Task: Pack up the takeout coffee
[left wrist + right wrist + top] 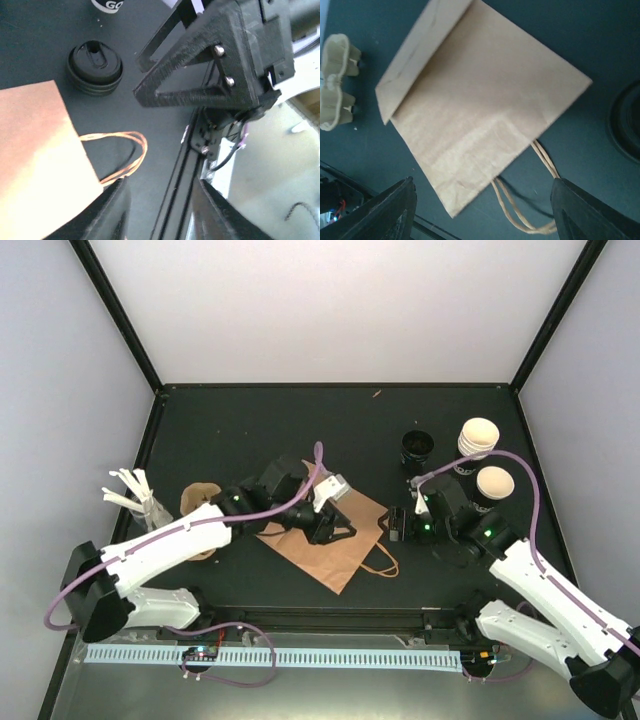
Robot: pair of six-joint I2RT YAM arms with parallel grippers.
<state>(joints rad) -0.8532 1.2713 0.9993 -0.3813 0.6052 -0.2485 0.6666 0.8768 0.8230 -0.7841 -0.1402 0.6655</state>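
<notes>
The takeout coffee cup [494,485], black with a cream-white inside, stands at the right, behind my right arm. A brown paper bag [325,540] lies flat in the middle; it also shows in the left wrist view [35,150] and the right wrist view [480,105]. Its twine handles [530,212] point toward the front right. My left gripper [338,528] hovers open over the bag's right part, empty [162,215]. My right gripper [393,525] is open and empty just right of the bag, above its handles [485,215].
A nested cup stack [478,438] and a black cup with a dark inside [417,447] stand behind the coffee. A stack of black lids [95,67] sits right of the bag. A cardboard cup carrier [198,502] and white utensils [130,490] are at the left.
</notes>
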